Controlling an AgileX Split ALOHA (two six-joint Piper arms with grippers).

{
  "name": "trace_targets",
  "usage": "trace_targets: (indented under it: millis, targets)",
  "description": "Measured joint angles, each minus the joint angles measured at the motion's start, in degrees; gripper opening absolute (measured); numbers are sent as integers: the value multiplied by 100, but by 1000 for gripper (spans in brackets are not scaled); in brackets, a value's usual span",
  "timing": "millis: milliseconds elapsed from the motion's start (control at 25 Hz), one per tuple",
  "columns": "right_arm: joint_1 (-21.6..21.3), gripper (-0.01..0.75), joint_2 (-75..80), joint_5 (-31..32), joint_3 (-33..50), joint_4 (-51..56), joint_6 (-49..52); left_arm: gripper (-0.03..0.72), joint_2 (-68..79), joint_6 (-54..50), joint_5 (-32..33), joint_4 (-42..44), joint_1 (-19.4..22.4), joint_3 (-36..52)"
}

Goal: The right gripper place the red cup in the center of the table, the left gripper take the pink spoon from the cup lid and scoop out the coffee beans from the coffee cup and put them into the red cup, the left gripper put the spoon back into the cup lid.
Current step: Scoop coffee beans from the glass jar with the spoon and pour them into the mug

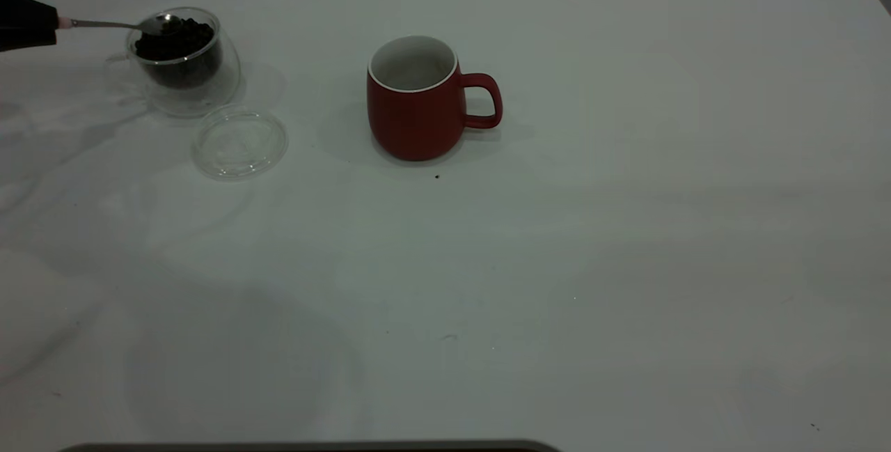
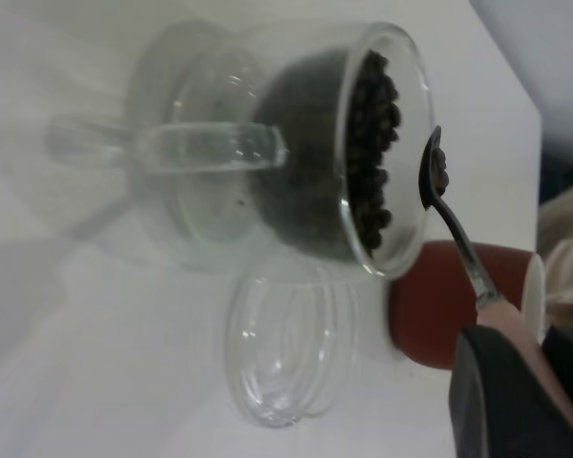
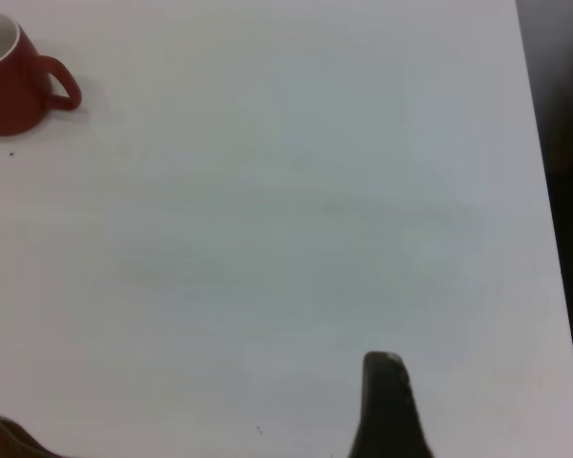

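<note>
We see the left gripper (image 1: 31,22) only as a dark shape cut off at the far left edge of the exterior view, its fingers (image 2: 492,405) pinched on the pale handle of the pink spoon (image 1: 115,24). In the left wrist view most of that handle is hidden between the dark pads, and only the metal neck and bowl show clearly. The spoon's bowl sits at the rim of the coffee cup (image 1: 182,60), over the heap of coffee beans (image 1: 174,40), with a few beans lying in it; we cannot tell whether the bowl touches the heap.

The cup lid (image 1: 239,141) lies flat on the table (image 1: 626,264) just beside the coffee cup, toward the near side. It is clear glass and hard to make out against the white top.

The red cup (image 1: 418,100) stands upright near the middle of the table, well apart from the glass cup, handle pointing to the right. Its white inside is shaded, so we cannot tell if it holds anything.

Of the right gripper (image 3: 390,410) we see just one dark fingertip above bare tabletop, far from the red cup; the gripper is open.
</note>
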Motion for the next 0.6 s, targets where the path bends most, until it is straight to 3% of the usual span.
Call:
trace_targets:
  millis: [280, 600]
  targets:
    - [0, 558, 0, 0, 0, 0, 0, 114, 0, 0, 577, -2, 0, -6]
    - [0, 558, 0, 0, 0, 0, 0, 114, 0, 0, 695, -136, -292, -12]
